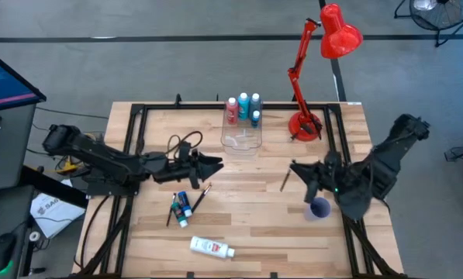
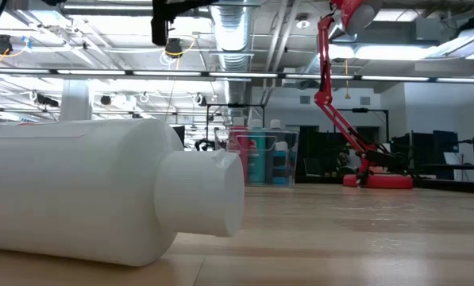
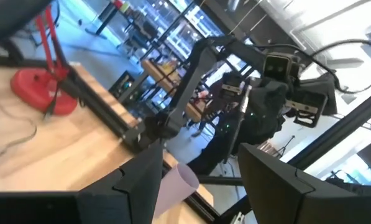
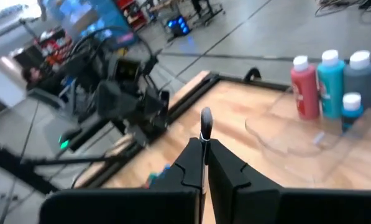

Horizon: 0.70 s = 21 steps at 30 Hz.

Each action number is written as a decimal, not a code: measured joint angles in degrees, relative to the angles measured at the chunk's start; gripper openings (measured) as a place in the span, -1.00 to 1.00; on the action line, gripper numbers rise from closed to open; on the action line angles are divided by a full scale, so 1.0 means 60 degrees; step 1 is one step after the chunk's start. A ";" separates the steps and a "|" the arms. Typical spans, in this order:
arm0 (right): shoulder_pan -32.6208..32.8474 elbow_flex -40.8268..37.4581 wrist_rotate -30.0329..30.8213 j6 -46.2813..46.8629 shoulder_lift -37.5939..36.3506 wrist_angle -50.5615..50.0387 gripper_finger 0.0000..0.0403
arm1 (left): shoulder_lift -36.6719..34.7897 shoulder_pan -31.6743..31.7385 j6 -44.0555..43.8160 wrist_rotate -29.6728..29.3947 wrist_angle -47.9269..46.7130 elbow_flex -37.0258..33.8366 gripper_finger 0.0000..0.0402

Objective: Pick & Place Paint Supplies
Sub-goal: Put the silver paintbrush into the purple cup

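High view: my left hand (image 1: 214, 164) hovers mid-bench, fingers apart, gripping nothing. My right hand (image 1: 297, 169) sits right of centre, near a paintbrush (image 1: 285, 181). A purple cup (image 1: 319, 208) stands just beside that arm. Red, teal and grey bottles (image 1: 243, 108) stand in the clear box (image 1: 241, 139) at the far edge, beside the red lamp (image 1: 305, 124). A blue and a green bottle (image 1: 183, 208) and brushes lie near the front — the white bottle (image 1: 211, 247) nearer still.

Low view: the white bottle lies on its side on the bench (image 2: 364, 230), filling the foreground; box and bottles behind.

Left wrist view: fingers (image 3: 141, 180) spread, empty.

Right wrist view: fingers (image 4: 191, 165) closed on the thin paintbrush.
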 joint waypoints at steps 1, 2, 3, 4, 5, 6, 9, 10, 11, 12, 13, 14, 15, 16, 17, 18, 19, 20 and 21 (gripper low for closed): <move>0.0265 0.0000 0.0021 0.0433 0.0000 -0.0429 -1.00 | 0.0086 -0.0021 -0.0160 0.0002 0.0005 0.0000 0.02; 0.0534 0.0000 0.0021 0.0860 0.0000 -0.0870 -1.00 | 0.0183 -0.0049 -0.0313 0.0001 0.0016 0.0000 0.02; 0.0790 0.0000 0.0021 0.1255 0.0007 -0.1303 -1.00 | 0.0278 -0.0076 -0.0422 -0.0008 0.0031 0.0000 0.02; 0.1050 0.0000 0.0021 0.1619 0.0011 -0.1721 -1.00 | 0.0375 -0.0127 -0.0498 -0.0068 0.0038 0.0000 0.02; 0.1319 0.0000 0.0021 0.1909 0.0011 -0.2103 -1.00 | 0.0464 -0.0192 -0.0589 -0.0197 0.0044 0.0000 0.02; 0.1571 0.0000 0.0010 0.2201 0.0011 -0.2498 -1.00 | 0.0560 -0.0269 -0.0659 -0.0341 0.0071 0.0000 0.02; 0.2330 0.0000 -0.0122 0.3202 0.0015 -0.3772 -1.00 | 0.0862 -0.0538 -0.0783 -0.0813 0.0260 0.0000 0.02; 0.2583 -0.0004 -0.0163 0.3617 0.0015 -0.4242 -1.00 | 0.0990 -0.0631 -0.0947 -0.1010 0.0385 0.0000 0.02; 0.2841 -0.0002 -0.0168 0.4010 0.0015 -0.4692 -1.00 | 0.1116 -0.0734 -0.1166 -0.1242 0.0542 0.0000 0.02; 0.3101 -0.0002 -0.0174 0.4358 0.0015 -0.5111 -1.00 | 0.1243 -0.0838 -0.1292 -0.1468 0.0698 0.0000 0.02; 0.3359 -0.0004 -0.0192 0.4670 0.0015 -0.5528 -1.00 | 0.1384 -0.0944 -0.1385 -0.1683 0.0887 0.0007 0.02; 0.3622 -0.0004 -0.0248 0.5011 0.0015 -0.5964 -1.00 | 0.1526 -0.1027 -0.1423 -0.1875 0.0990 0.0056 0.02; 0.3867 -0.0004 -0.0367 0.5360 0.0015 -0.6373 -1.00 | 0.1649 -0.1116 -0.1426 -0.2014 0.1039 0.0117 0.02; 0.4099 -0.0004 -0.0504 0.5678 0.0026 -0.6770 -1.00 | 0.1757 -0.1192 -0.1468 -0.2139 0.1043 0.0202 0.02; 0.4292 -0.0004 -0.0657 0.5960 0.0067 -0.7141 -1.00 | 0.1870 -0.1254 -0.1566 -0.2243 0.1069 0.0308 0.02; 0.4448 -0.0006 -0.0820 0.6218 0.0129 -0.7387 -1.00 | 0.1978 -0.1318 -0.1638 -0.2312 0.1104 0.0417 0.02; 0.4572 -0.0053 -0.0963 0.6277 0.0179 -0.7355 -1.00 | 0.2085 -0.1369 -0.1664 -0.2373 0.1110 0.0517 0.02; 0.4657 -0.0158 -0.1067 0.6124 0.0182 -0.7348 -1.00 | 0.2202 -0.1422 -0.1668 -0.2418 0.1098 0.0629 0.02; 0.4719 -0.0272 -0.1253 0.6123 0.0162 -0.7378 -1.00 | 0.2313 -0.1465 -0.1670 -0.2431 0.1096 0.0754 0.02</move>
